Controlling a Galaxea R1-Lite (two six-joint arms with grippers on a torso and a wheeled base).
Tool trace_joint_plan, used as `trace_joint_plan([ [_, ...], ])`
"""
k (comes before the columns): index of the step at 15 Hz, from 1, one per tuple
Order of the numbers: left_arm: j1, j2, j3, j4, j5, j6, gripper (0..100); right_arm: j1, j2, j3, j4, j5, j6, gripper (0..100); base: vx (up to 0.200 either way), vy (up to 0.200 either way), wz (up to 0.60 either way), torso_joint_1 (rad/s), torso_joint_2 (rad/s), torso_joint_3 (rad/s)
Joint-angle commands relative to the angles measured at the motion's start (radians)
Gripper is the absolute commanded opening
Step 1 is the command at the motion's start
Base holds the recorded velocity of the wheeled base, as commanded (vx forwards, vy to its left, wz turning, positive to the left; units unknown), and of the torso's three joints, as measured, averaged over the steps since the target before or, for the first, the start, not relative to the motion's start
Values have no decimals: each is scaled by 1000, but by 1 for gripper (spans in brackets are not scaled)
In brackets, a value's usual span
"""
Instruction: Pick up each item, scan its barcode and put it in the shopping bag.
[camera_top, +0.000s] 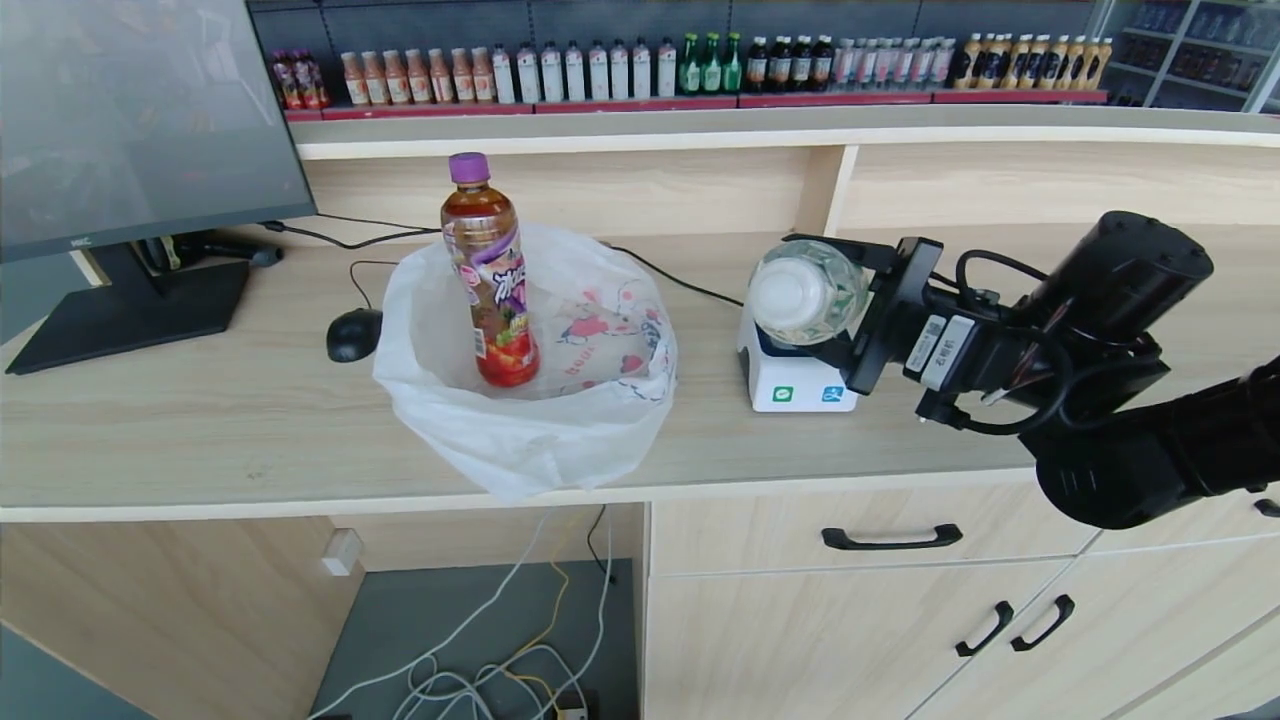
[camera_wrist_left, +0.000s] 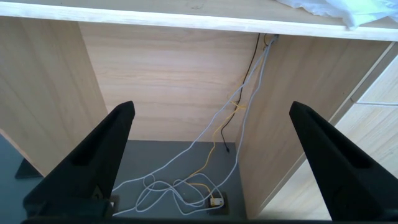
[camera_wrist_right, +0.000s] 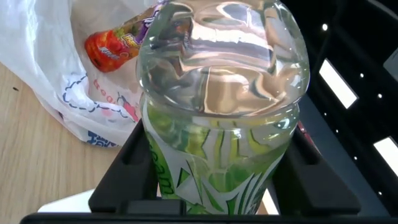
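A clear water bottle (camera_top: 795, 292) with a white cap and green label is held roughly upright in my right gripper (camera_top: 835, 295), which is shut on it just above the white scanner (camera_top: 800, 388). In the right wrist view the bottle (camera_wrist_right: 224, 81) sits between the black fingers (camera_wrist_right: 127, 168). The white shopping bag (camera_top: 520, 430) stands open on the counter to the left of the scanner. A tea bottle (camera_top: 490, 280) with a purple cap stands upright inside it. My left gripper (camera_wrist_left: 211, 109) is open below the counter's edge, with nothing between its fingers (camera_wrist_left: 93, 162).
A monitor (camera_top: 140, 110) stands on the counter at the far left, with a black mouse (camera_top: 353, 334) beside the bag. Cables (camera_wrist_left: 186, 186) lie on the floor under the counter. Drawers with black handles (camera_top: 890, 540) are below the scanner. Shelves of drinks (camera_top: 700, 65) line the back.
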Motion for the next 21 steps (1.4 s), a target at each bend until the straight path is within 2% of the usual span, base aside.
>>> trace_joint_plan([
  [1, 0, 0, -1, 0, 0, 0, 100, 0, 6, 0, 0, 0, 2, 0, 0, 0, 0, 0, 0, 0],
  [21, 0, 0, 0, 0, 0, 0, 100, 6, 16, 8, -2, 0, 2, 0, 0, 0, 0, 0, 0, 0],
])
